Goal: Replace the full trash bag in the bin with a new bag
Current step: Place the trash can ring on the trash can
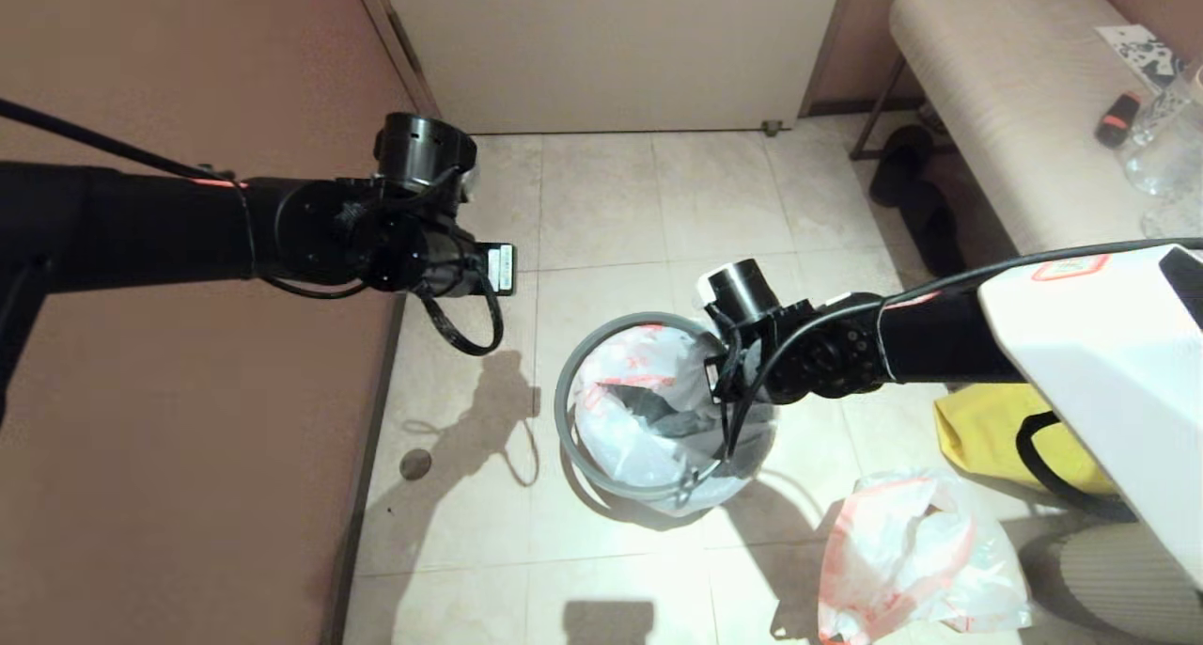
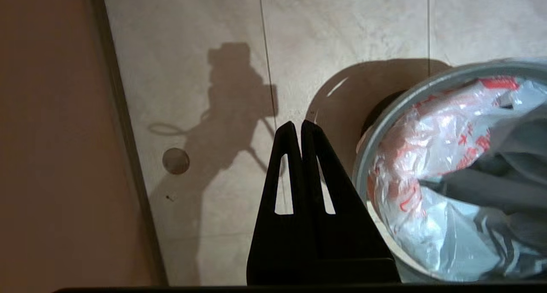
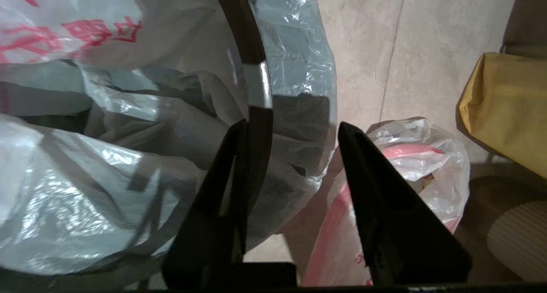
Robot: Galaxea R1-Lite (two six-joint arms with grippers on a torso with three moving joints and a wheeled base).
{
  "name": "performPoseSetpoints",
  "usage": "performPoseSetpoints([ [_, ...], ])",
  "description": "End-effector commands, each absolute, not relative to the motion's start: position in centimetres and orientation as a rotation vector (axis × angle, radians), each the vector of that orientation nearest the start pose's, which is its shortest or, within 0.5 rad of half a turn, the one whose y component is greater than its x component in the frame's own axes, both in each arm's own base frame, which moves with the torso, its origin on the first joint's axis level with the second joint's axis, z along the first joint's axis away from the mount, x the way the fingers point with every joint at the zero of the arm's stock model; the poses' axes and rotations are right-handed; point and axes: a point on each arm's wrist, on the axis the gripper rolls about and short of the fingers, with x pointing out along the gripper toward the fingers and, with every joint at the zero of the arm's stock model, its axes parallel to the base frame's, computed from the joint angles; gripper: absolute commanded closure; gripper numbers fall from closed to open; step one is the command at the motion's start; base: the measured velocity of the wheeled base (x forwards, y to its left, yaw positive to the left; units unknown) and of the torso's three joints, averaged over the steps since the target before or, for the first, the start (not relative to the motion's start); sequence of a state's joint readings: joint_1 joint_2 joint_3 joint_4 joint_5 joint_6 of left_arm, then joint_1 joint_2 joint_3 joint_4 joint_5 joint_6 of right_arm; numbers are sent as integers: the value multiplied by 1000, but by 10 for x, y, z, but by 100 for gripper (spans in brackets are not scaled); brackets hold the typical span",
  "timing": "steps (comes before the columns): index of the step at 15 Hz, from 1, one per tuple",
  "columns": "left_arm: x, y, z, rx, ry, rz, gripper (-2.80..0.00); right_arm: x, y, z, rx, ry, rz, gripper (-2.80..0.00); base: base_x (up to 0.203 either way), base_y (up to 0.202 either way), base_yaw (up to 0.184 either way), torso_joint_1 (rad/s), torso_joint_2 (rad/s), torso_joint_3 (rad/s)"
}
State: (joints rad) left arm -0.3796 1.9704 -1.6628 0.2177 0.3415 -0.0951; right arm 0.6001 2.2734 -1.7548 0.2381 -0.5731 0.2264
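Left: brown wall (image 1: 188,419), then open tile floor (image 1: 601,203) up to my left gripper (image 2: 301,124), clenched empty, beside the bin (image 2: 384,118). Centre: new bag (image 1: 639,410), red print, lining the bin under the grey hoop. My right gripper (image 3: 292,128), parted, straddles the rim. Right: full trash bag (image 1: 916,556) on the floor, yellow tote (image 1: 987,433) beside it.

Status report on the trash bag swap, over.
Right gripper open, straddling the bin rim. Left gripper shut, beside it. New bag lining bin; full trash bag on floor. Nothing blocking.
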Motion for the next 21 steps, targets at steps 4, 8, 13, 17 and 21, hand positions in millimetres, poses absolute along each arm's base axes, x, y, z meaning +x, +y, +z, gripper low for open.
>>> performPoseSetpoints([
  [4,351,-130,267,84,468,-5,0,398,257,103,-236,656,-79,-280,0,0,0,0,0,0],
  [8,351,-132,267,87,468,-8,0,406,262,102,-225,638,-79,-79,0,0,0,0,0,0],
  [13,347,-130,272,85,459,-3,0,414,263,96,-230,635,-84,0,0,0,0,0,0,0],
  [17,344,-129,272,92,469,-4,0,412,258,113,-224,623,-88,0,0,0,0,0,0,0],
  [21,344,-129,272,91,468,-3,0,411,249,123,-214,618,-109,0,0,0,0,0,0,0],
])
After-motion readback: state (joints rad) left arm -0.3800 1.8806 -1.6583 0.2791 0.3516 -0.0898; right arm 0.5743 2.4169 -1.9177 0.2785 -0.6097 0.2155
